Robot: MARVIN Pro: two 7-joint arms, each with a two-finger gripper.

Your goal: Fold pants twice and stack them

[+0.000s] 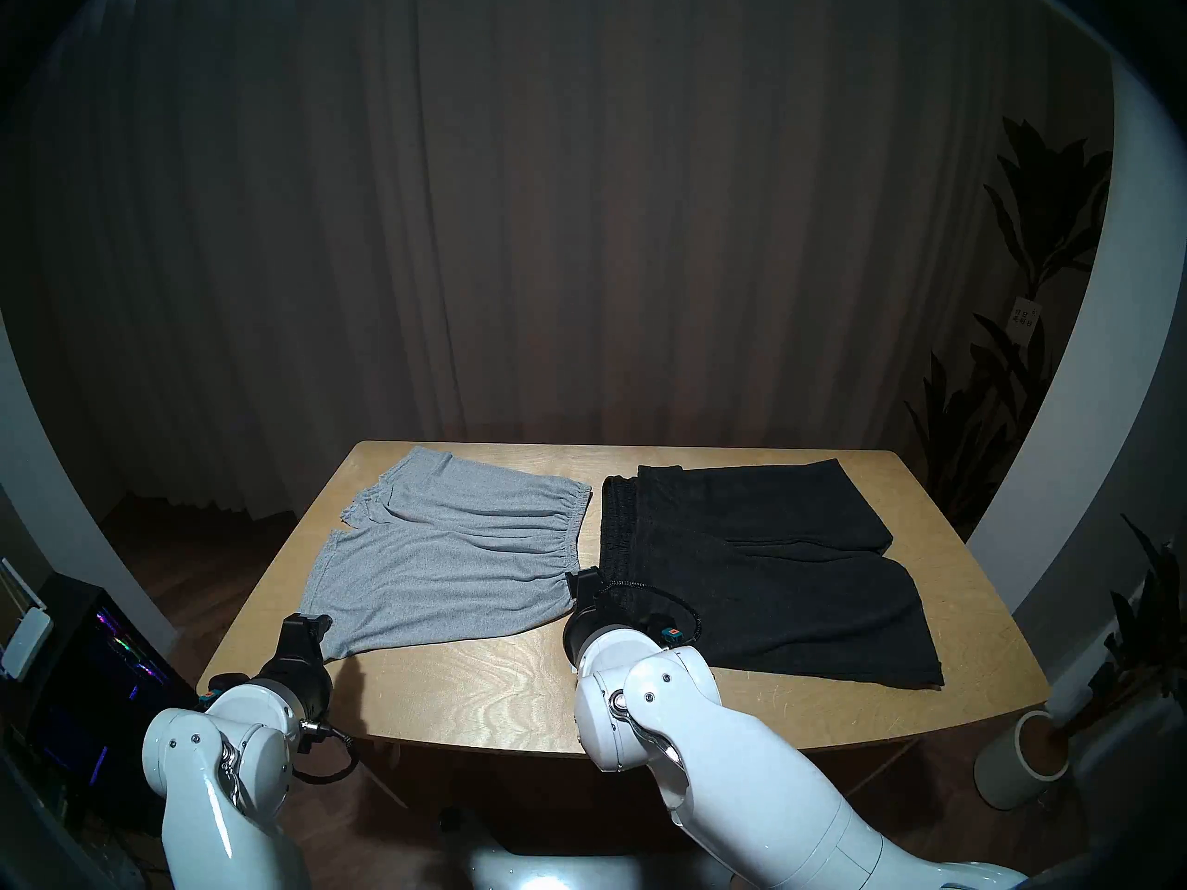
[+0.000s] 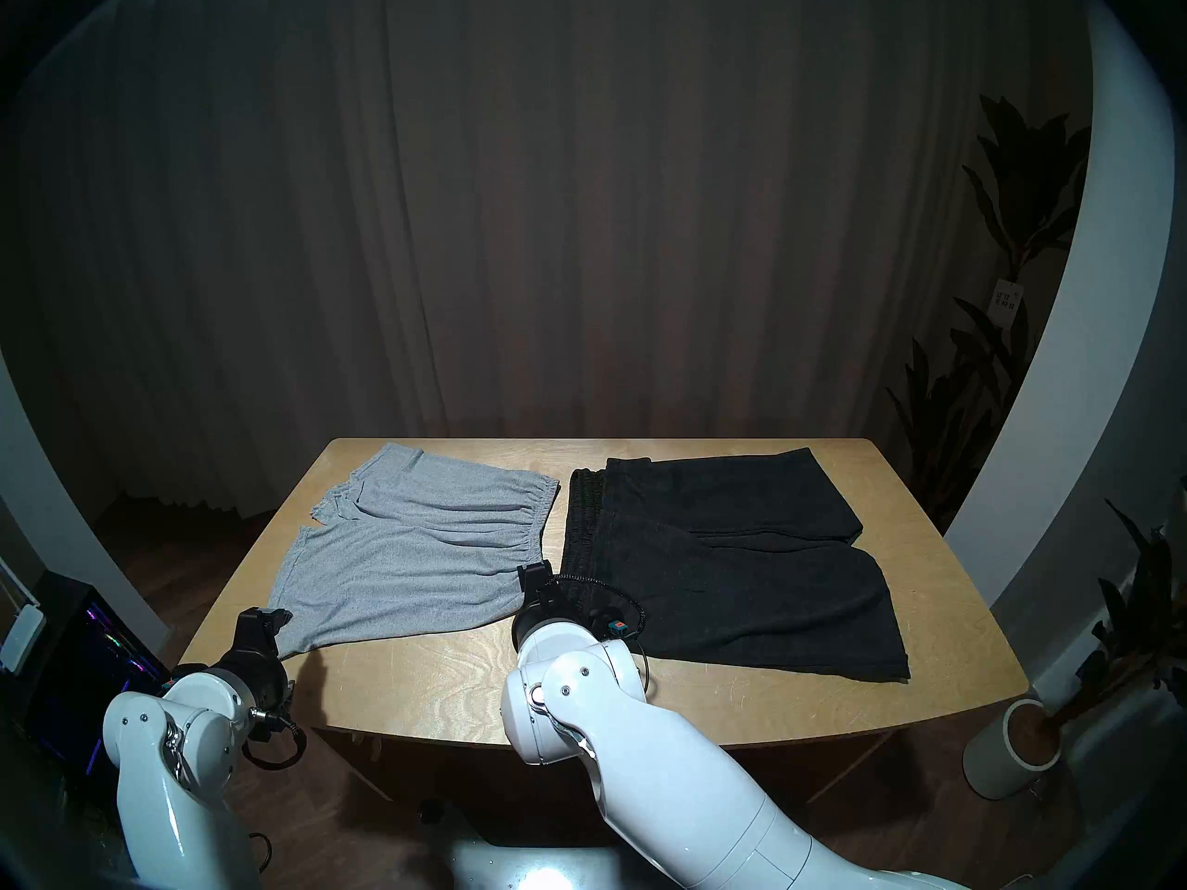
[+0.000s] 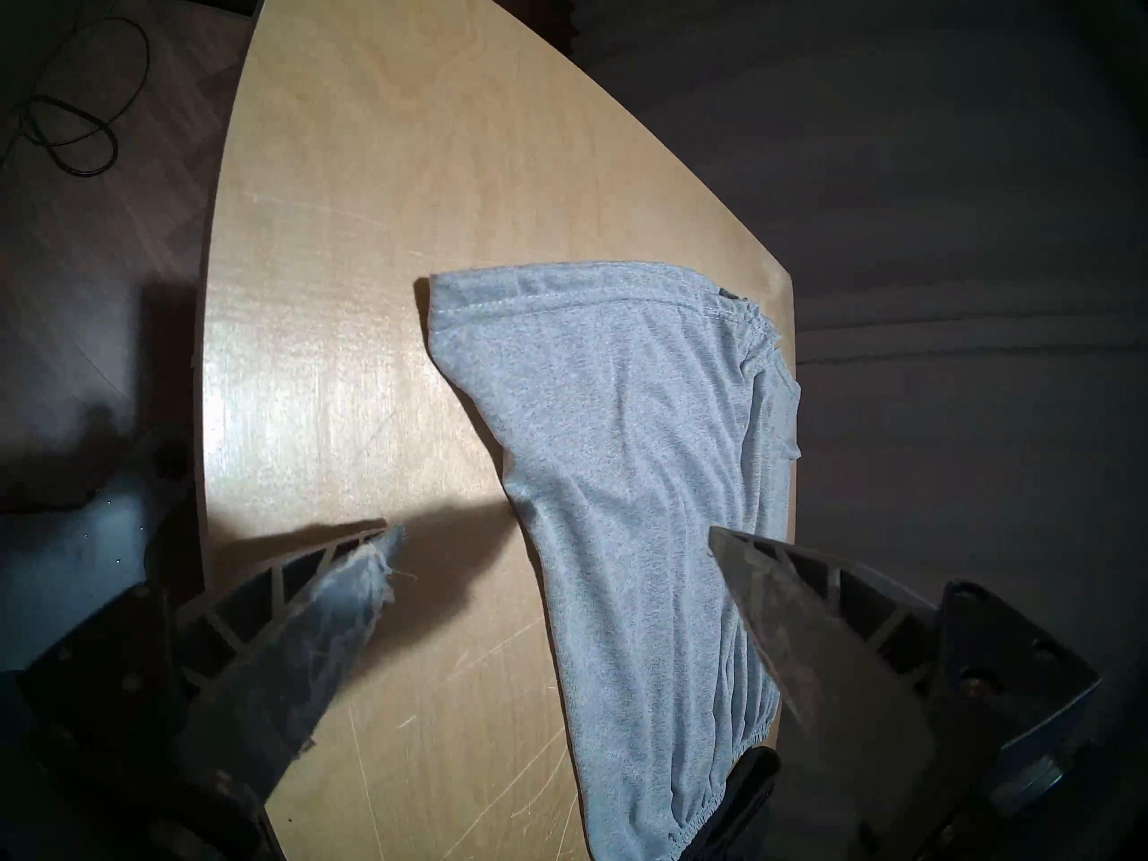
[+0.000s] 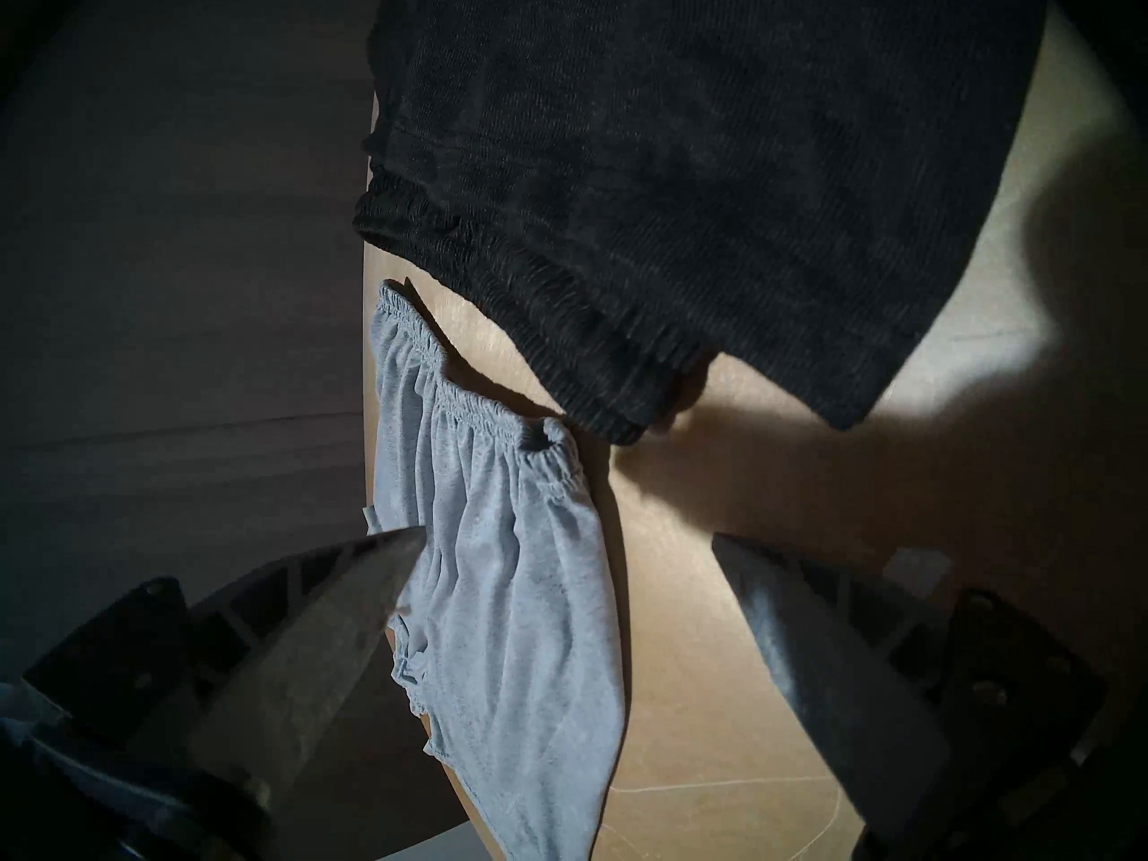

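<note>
Two pairs of shorts lie flat side by side on the wooden table (image 1: 482, 677). The light grey pair (image 1: 449, 548) (image 2: 417, 548) is on the left, its waistband toward the middle. The larger black pair (image 1: 771, 567) (image 2: 726, 561) is on the right. My left gripper (image 1: 313, 627) (image 3: 553, 536) stands open at the near leg hem corner of the grey shorts (image 3: 621, 468), nothing between its fingers. My right gripper (image 1: 588, 580) (image 4: 565, 540) stands open at the near waistband corner of the grey shorts (image 4: 515, 592), beside the black waistband (image 4: 559, 319).
A computer tower (image 1: 96, 677) with coloured lights stands on the floor at the left. A potted plant in a white pot (image 1: 1021, 767) stands at the right. A dark curtain hangs behind the table. Bare wood runs along the table's front edge.
</note>
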